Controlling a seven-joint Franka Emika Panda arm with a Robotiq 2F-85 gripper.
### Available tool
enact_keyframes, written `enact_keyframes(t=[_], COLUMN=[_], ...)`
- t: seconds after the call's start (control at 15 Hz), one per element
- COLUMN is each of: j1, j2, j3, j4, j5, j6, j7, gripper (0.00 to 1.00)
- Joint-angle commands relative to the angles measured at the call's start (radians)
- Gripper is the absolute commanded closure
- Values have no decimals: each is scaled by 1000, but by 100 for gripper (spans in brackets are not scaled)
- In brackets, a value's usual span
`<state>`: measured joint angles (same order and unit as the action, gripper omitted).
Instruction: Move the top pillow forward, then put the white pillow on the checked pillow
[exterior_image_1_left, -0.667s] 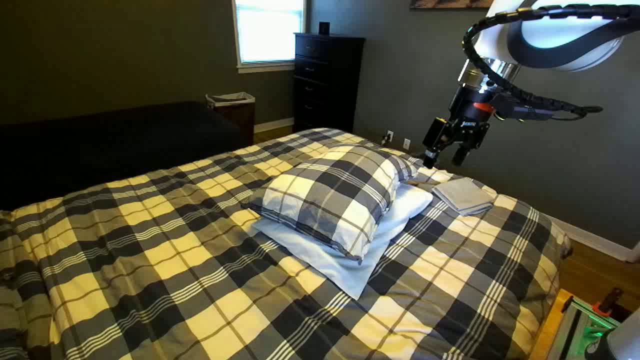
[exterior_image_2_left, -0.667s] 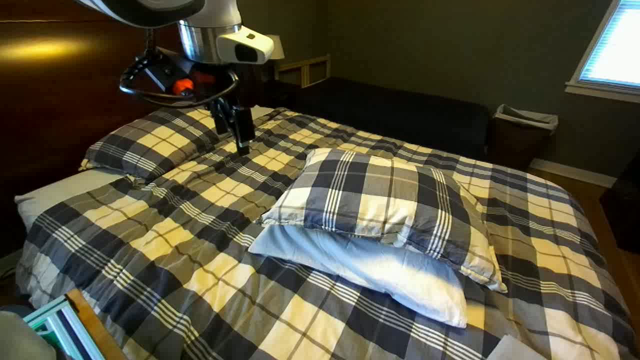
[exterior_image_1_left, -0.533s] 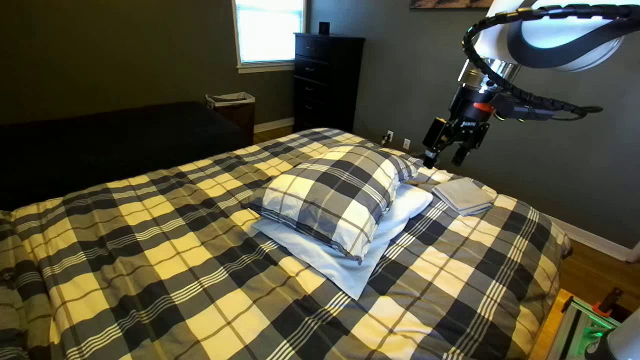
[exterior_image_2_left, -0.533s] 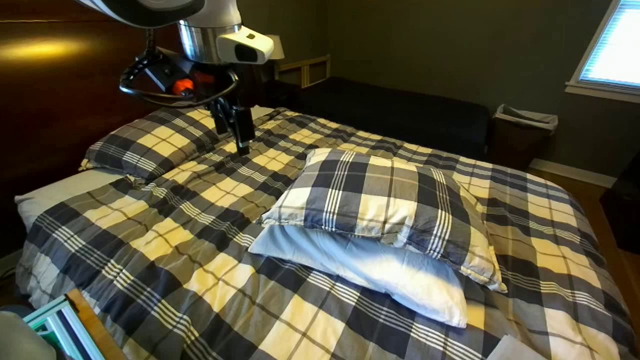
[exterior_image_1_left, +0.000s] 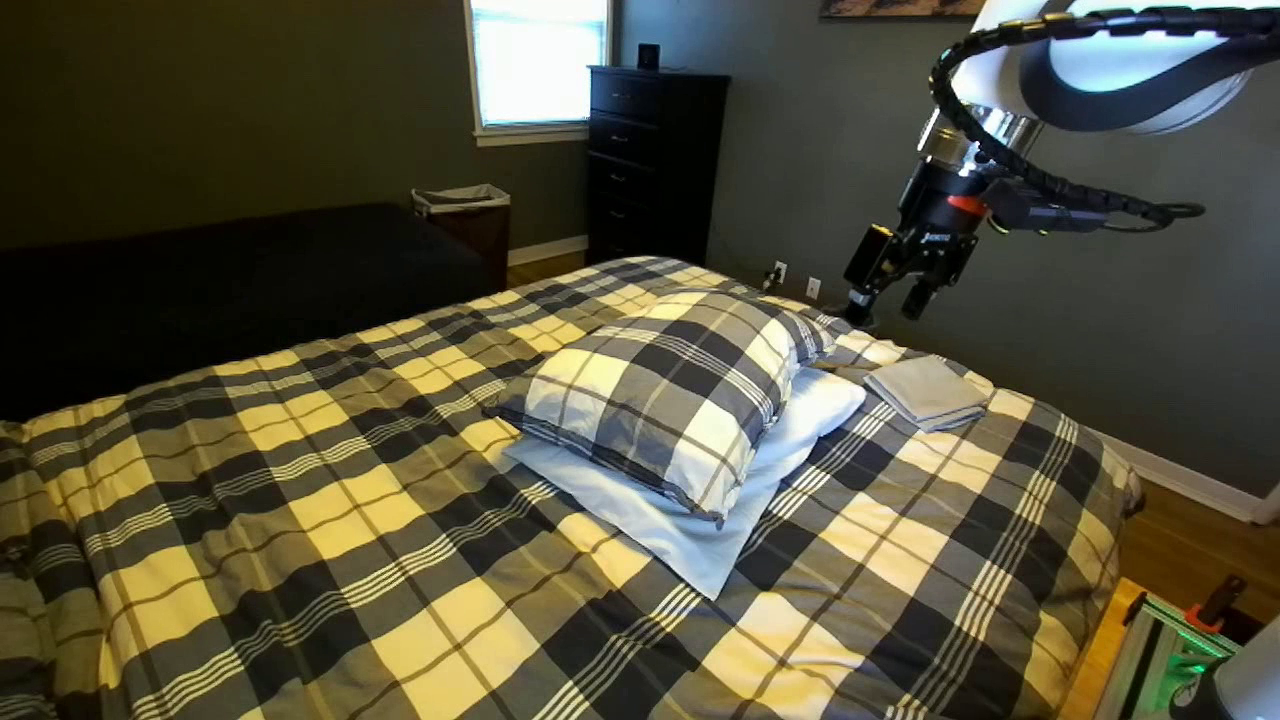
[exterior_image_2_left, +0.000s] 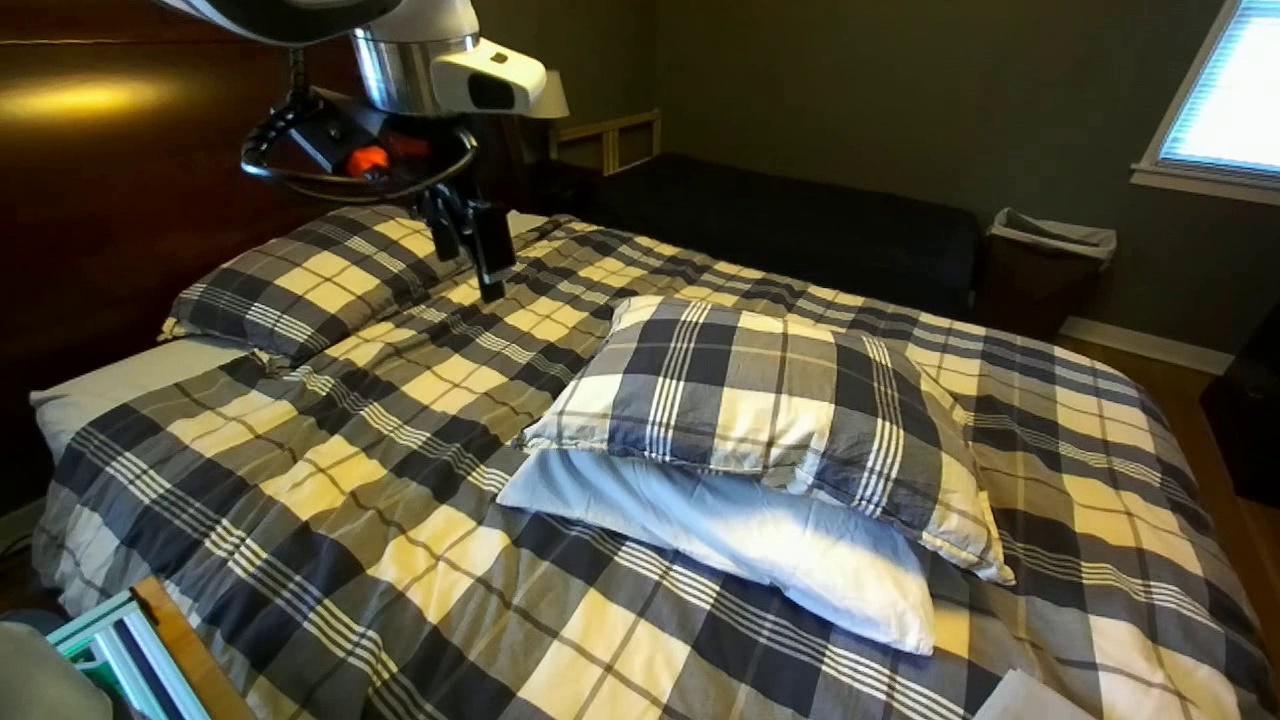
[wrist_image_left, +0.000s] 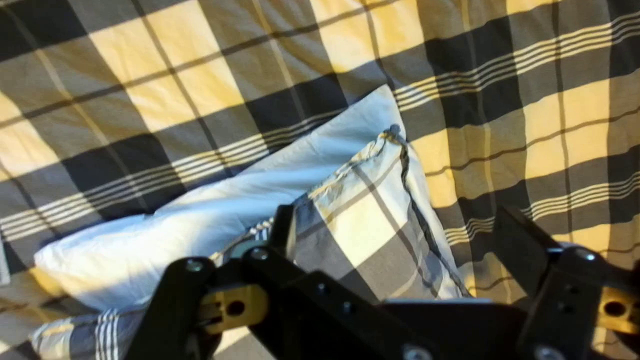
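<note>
The plaid pillow, both the top pillow and the checked pillow (exterior_image_1_left: 660, 385), lies on the white pillow (exterior_image_1_left: 690, 555) in the middle of the bed. In an exterior view the plaid pillow (exterior_image_2_left: 760, 400) covers most of the white pillow (exterior_image_2_left: 720, 530), whose near edge sticks out. The wrist view shows one corner of the plaid pillow (wrist_image_left: 360, 235) over the white pillow (wrist_image_left: 200, 215); much of the white one is hidden. My gripper (exterior_image_1_left: 887, 305) is open and empty, in the air above the bed, apart from both pillows. Its spread fingers (wrist_image_left: 395, 220) also show in the wrist view.
A flat plaid bedspread (exterior_image_1_left: 300, 530) covers the bed. A folded grey cloth (exterior_image_1_left: 925, 390) lies beside the pillows. Another plaid pillow (exterior_image_2_left: 310, 280) rests by the wooden headboard (exterior_image_2_left: 90, 200). A bin (exterior_image_1_left: 460, 215) and a dark dresser (exterior_image_1_left: 655, 165) stand beyond the bed.
My gripper has risen slightly. Both pillows have stayed where they were.
</note>
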<state>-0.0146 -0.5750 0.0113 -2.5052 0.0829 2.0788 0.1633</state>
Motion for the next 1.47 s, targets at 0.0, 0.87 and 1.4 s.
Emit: enact_keyframes(t=[0.0, 0.87, 1.4], j1=[-36, -98, -72], j2=[7, 498, 713], j3=[36, 5, -54], j4=[60, 282, 365], j5=[-90, -273, -274], j6=[105, 436, 466], j7=[9, -13, -4], gripper=[0, 0, 0])
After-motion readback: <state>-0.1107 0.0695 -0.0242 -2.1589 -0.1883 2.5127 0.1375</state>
